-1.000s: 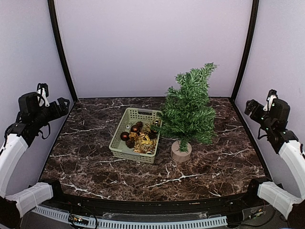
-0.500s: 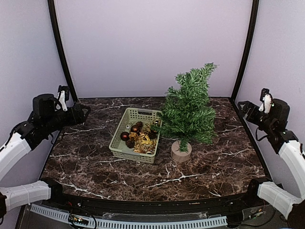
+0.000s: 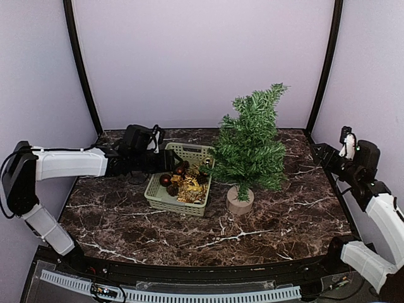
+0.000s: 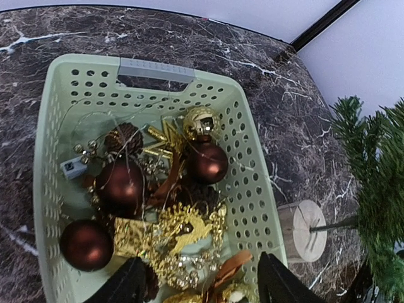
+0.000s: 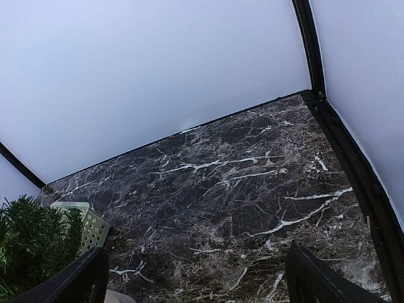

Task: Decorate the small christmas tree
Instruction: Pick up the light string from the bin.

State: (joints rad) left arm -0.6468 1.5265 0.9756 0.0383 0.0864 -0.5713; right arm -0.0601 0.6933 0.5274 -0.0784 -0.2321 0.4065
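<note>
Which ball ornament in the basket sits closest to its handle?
The shiny gold ball ornament, beside the grey handle of the pale green plastic basket; the three dark brown balls lie farther off.

No legible text or labels — perhaps too small.

We see a dark, marble-patterned surface (image 3: 126, 221) with white veins, enclosed by a plain pale lilac back wall (image 3: 202, 57) and two matching side walls (image 3: 35, 76). Black posts (image 3: 81, 69) mark the rear corners. The light is soft and even.
</note>
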